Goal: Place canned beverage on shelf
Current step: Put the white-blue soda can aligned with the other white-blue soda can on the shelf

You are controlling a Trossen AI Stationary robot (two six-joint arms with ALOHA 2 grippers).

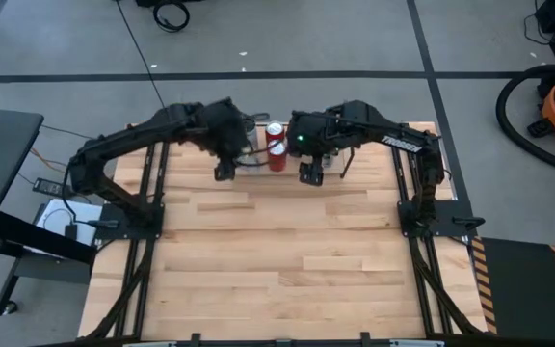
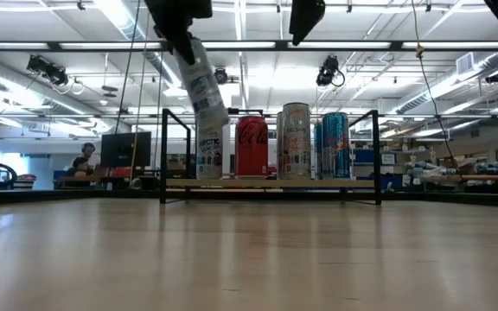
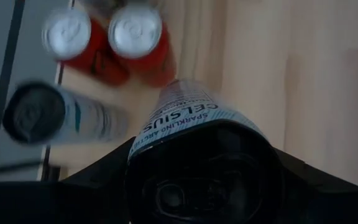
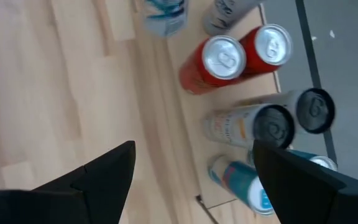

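High view: both dark arms reach over the far edge of the light wooden tabletop; left gripper and right gripper flank two red cans with silver lids, left one just beside them, held can not clear from up here

Low view: low shelf with light wood board and thin black rod end frames stands on the table; on it, across from the picture's left, a white printed can, a red cola can, a tall pale silver can, a teal-blue can. A slim white-grey Celsius can hangs tilted in the air above the white can's end of the shelf, its lower end close over that can, whether touching unclear; clamped from above by the left gripper

Left wrist view: Celsius can sits between the dark fingers, held tight; beyond it two red cans and a dark-topped grey can

Right wrist view: right gripper's fingers spread wide apart, nothing between them, above the tabletop beside the shelf's cans
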